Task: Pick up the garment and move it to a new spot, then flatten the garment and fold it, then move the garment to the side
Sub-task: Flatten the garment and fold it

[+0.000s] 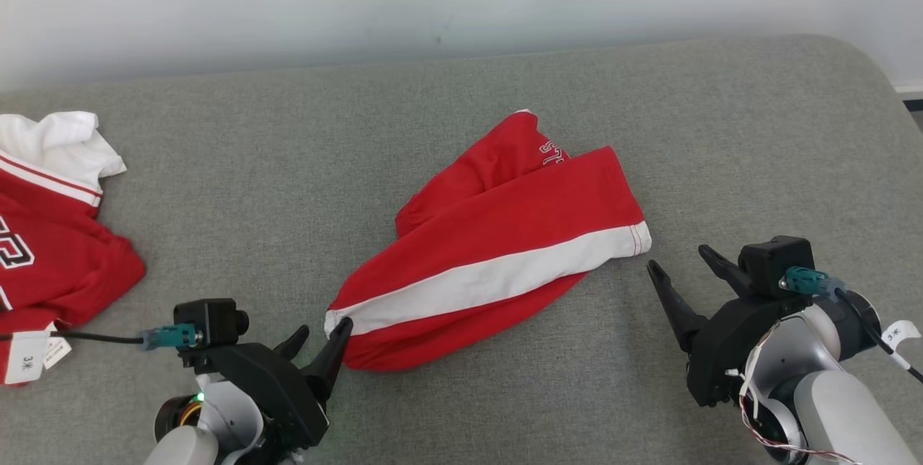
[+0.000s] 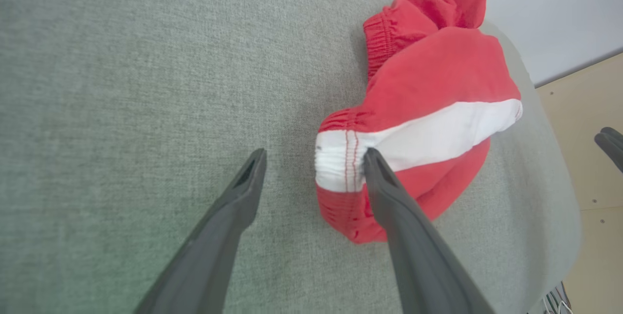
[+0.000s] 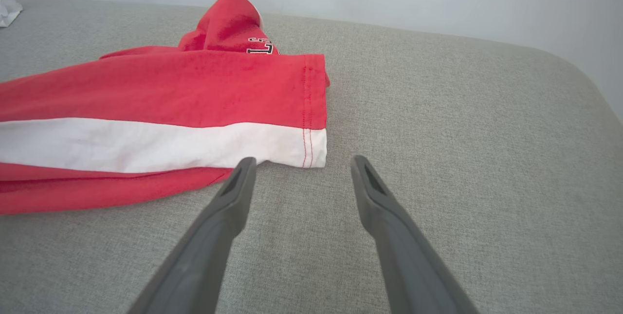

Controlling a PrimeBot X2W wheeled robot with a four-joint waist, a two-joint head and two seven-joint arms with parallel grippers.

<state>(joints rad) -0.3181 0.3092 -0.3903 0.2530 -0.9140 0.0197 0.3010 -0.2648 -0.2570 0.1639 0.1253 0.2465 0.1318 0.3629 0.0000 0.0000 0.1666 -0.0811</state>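
Note:
The garment (image 1: 497,245) is a pair of red shorts with a white side stripe, lying folded lengthwise and slanted across the middle of the grey surface. My left gripper (image 1: 322,338) is open at the waistband end; its right fingertip (image 2: 371,158) sits over the white elastic band (image 2: 336,163), and nothing is clamped. My right gripper (image 1: 678,267) stands open just off the hem end, apart from the cloth. In the right wrist view the hem corner (image 3: 314,146) lies just ahead of my right gripper (image 3: 302,163), between the fingertips' line and slightly left.
A red and white jersey (image 1: 50,234) with tags lies at the left edge of the grey padded surface (image 1: 238,184). A pale wall runs behind. The surface rounds off at the far right, with wooden floor (image 2: 584,124) beyond.

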